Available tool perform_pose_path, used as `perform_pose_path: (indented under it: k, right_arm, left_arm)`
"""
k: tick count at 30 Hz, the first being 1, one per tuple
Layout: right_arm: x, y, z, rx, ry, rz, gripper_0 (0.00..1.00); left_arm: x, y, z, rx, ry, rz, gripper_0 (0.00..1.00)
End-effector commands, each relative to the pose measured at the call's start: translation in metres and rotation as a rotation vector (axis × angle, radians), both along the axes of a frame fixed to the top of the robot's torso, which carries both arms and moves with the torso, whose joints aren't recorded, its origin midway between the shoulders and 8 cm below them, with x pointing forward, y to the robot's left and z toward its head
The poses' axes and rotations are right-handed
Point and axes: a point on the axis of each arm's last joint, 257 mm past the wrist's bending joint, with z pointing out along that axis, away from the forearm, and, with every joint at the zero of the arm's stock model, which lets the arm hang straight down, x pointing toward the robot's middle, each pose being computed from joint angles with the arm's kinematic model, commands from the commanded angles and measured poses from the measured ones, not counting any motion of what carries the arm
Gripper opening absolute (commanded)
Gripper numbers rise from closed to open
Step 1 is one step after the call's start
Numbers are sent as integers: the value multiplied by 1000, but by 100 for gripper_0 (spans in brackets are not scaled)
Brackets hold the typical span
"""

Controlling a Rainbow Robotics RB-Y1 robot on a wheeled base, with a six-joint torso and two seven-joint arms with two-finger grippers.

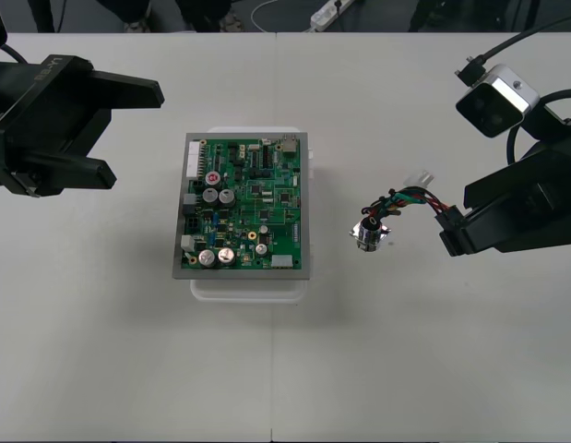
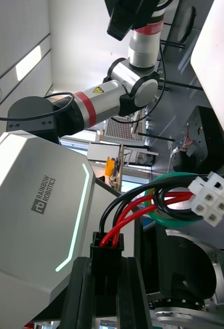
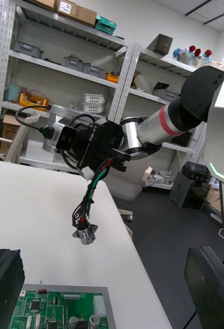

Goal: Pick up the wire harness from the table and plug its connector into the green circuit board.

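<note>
Wire harness (image 1: pixel 400 205), thin red, black, green wires, metal socket (image 1: pixel 368 233) dangling; black plug (image 2: pixel 106 252) pinched in closed right gripper (image 1: pixel 448 231); green rectangular circuit board (image 1: pixel 248 208) lies leftward, apart; left gripper (image 1: pixel 136 134) spread wide, parked.

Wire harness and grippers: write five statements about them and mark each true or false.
1. The right gripper is shut on the wire harness, at its black plug. True.
2. The plug is seated in the green circuit board. False: the harness is apart from the board, on the right arm's side.
3. The left gripper is open, on the board's other side. True.
4. The metal socket rests on the board. False: it hangs at the wires' free end, beside the board.
5. All the harness connectors are black. False: there is also a white connector.
</note>
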Motion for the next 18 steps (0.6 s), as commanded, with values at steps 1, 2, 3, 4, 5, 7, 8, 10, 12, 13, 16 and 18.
perform_pose_path:
  k: [1, 2, 3, 4, 5, 7, 8, 10, 12, 13, 16, 18]
  right_arm:
    - [-9, -7, 9, -15, 11, 10, 0]
    - [-11, -6, 9, -14, 16, 17, 0]
    - [-14, -5, 8, -14, 26, 27, 0]
    - [-17, -4, 7, -12, 34, 37, 0]
    - [-19, -3, 7, -12, 37, 44, 0]
    - [-22, -2, 6, -15, 37, 53, 0]
    - [-25, -1, 6, -16, 35, 60, 0]
    - [-28, 0, 4, -19, 38, 73, 0]
    - [-31, 1, 2, -25, 44, 82, 0]
    - [-31, 2, 1, -26, 47, 83, 0]
    - [-32, 2, 0, -28, 49, 87, 0]
    - [-32, 3, 1, -29, 46, 89, 0]
  left_arm:
    - [-15, 6, 4, -12, -99, -28, 91]
    - [-16, 5, 3, -12, -101, -30, 92]
    - [-16, 5, 3, -11, -105, -29, 92]
    - [-16, 5, 3, -12, -106, -29, 92]
    - [-16, 5, 3, -12, -106, -28, 92]
    - [-16, 6, 2, -16, -103, -29, 91]
    - [-16, 6, 1, -17, -101, -27, 92]
    - [-16, 7, -1, -15, -98, -26, 92]
    - [-16, 7, -2, -17, -99, -26, 91]
    - [-16, 7, -1, -16, -100, -24, 91]
    - [-16, 7, -1, -17, -105, -24, 91]
    - [-17, 6, -1, -17, -108, -26, 92]
